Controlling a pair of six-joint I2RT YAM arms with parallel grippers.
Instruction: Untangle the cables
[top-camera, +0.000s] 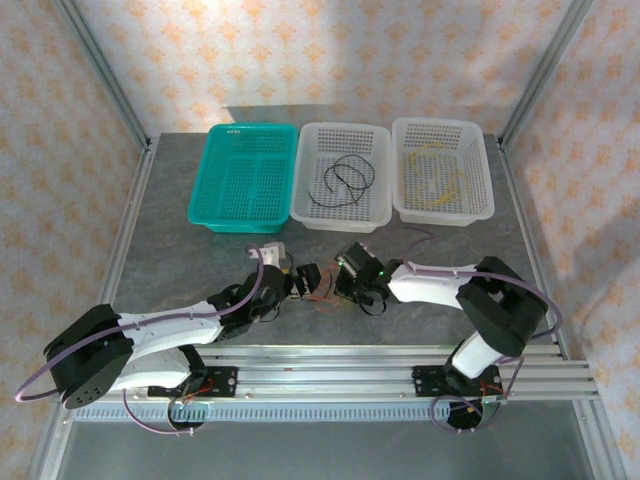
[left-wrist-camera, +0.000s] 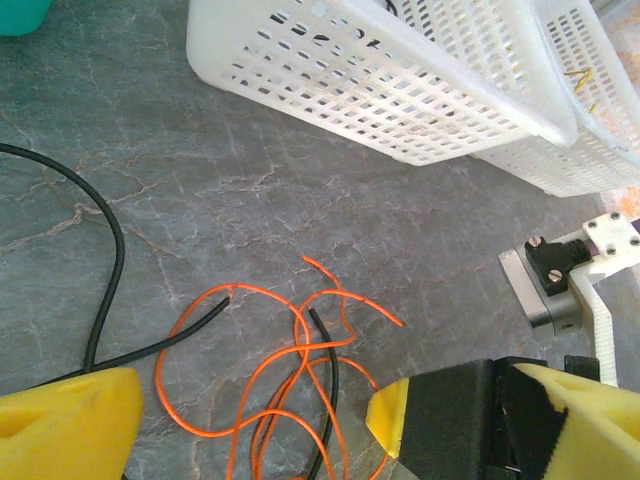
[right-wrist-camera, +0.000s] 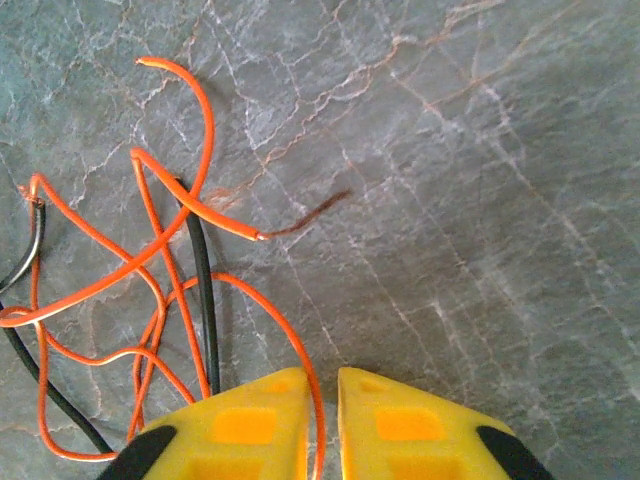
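Two hands | left hand released | right hand grasping orange cable, right-wrist view

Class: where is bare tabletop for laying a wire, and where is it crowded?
Free: between the teal plastic basket and left arm; between the right white plastic basket and right arm. Crowded: tangled orange and black wires, centre front.

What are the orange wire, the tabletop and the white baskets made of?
Thin orange wire: glossy plastic insulation, likely; its bare brownish frayed tip suggests stranded copper. Grey veined tabletop: marble-look, matte, possibly laminate or printed film. White perforated basket: moulded plastic, slightly glossy, regular slots.
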